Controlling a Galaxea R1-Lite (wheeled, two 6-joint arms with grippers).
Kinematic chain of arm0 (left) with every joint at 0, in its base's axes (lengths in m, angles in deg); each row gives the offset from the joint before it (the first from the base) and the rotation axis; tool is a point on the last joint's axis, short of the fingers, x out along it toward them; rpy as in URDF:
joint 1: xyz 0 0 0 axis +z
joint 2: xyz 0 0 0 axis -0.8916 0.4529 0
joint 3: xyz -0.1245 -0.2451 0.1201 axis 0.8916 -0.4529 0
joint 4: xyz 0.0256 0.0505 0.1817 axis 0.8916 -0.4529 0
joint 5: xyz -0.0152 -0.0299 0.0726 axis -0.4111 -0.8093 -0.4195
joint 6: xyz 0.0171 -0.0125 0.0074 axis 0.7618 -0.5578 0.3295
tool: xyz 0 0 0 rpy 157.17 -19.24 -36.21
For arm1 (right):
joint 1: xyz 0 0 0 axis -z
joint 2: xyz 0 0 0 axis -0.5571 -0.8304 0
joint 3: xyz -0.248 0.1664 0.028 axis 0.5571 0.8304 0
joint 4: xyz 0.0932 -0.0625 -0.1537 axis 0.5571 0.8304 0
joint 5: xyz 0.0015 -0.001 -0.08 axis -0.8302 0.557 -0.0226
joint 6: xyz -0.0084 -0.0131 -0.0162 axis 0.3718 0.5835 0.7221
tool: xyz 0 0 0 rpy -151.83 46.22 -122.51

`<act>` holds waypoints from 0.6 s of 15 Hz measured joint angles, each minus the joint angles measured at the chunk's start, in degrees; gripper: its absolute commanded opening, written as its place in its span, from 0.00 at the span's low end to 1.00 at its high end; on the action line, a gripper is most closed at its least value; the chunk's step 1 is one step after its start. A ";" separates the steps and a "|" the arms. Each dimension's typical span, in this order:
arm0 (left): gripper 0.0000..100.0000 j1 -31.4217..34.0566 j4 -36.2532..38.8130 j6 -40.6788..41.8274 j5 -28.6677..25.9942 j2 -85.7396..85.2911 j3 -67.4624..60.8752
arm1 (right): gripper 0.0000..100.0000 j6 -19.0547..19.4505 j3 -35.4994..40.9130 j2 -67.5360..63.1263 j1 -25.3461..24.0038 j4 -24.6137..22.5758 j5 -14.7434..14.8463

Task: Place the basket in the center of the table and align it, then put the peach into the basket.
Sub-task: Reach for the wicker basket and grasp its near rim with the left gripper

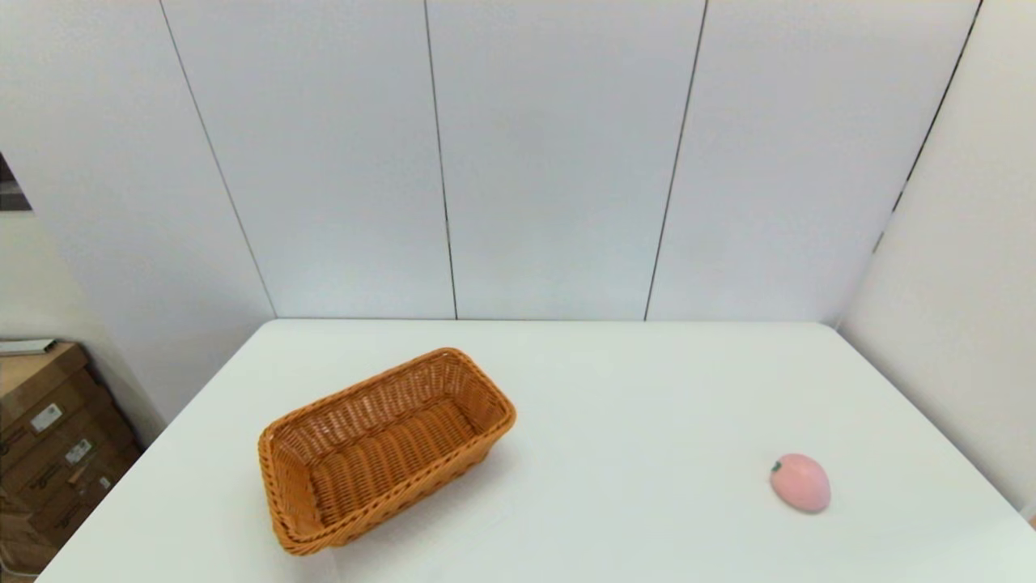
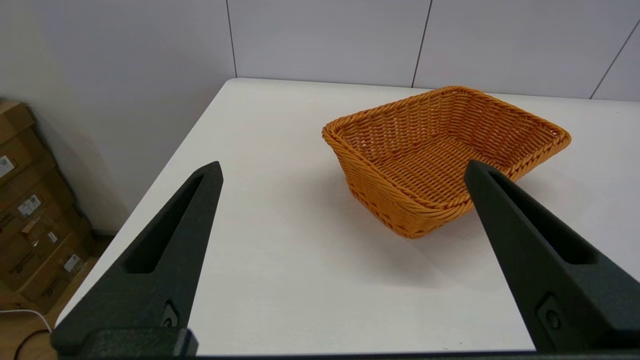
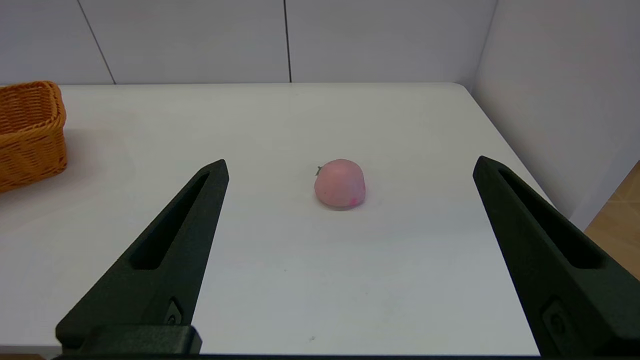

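Head view shows the large plain white counter (image 1: 615, 421) with the rectangular orange-brown woven wicker basket (image 1: 380, 449) sitting on its left part, turned at an angle to the counter's edges, upright and holding nothing. The small smooth pale-pink egg-shaped toy peach (image 1: 800, 482) lies on the counter's right part, well apart from the basket, its green stem spot facing the basket's side. Neither arm appears in this view.

In the left wrist view, the left gripper (image 2: 342, 170) hangs back from the counter's near-left corner with its two black fingers (image 2: 170, 250) spread wide and released, grasping nothing; the basket (image 2: 440, 155) stands ahead of them, apart from both. Stacked cardboard boxes (image 2: 30, 220) sit on the floor beside the counter.

In the right wrist view, the right gripper (image 3: 350, 167) also has its fingers (image 3: 175, 245) spread wide and released, and the peach (image 3: 340, 183) lies on the counter (image 3: 300, 280) ahead, between their lines, touching neither. One end of the basket (image 3: 30, 130) shows at that view's edge.
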 measured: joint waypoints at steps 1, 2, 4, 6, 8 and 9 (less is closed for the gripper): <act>1.00 0.00 0.00 -0.06 0.02 0.00 0.00 | 1.00 0.00 0.00 0.02 0.00 0.00 -0.02; 1.00 0.00 0.00 -0.09 0.05 0.00 0.00 | 1.00 0.00 0.00 0.00 0.00 0.02 -0.02; 1.00 0.00 0.21 -0.04 0.20 0.00 0.60 | 1.00 0.00 0.00 0.00 -0.02 0.00 0.00; 1.00 0.00 -0.85 -1.19 -0.06 0.27 5.62 | 1.00 0.00 0.00 0.00 -0.02 0.02 -0.02; 1.00 0.00 -4.16 -4.04 -0.26 3.33 12.01 | 1.00 0.00 0.00 0.00 -0.02 0.00 -0.02; 1.00 0.00 -5.69 -6.18 -0.30 6.78 15.02 | 1.00 0.02 0.00 0.02 -0.02 0.02 -0.02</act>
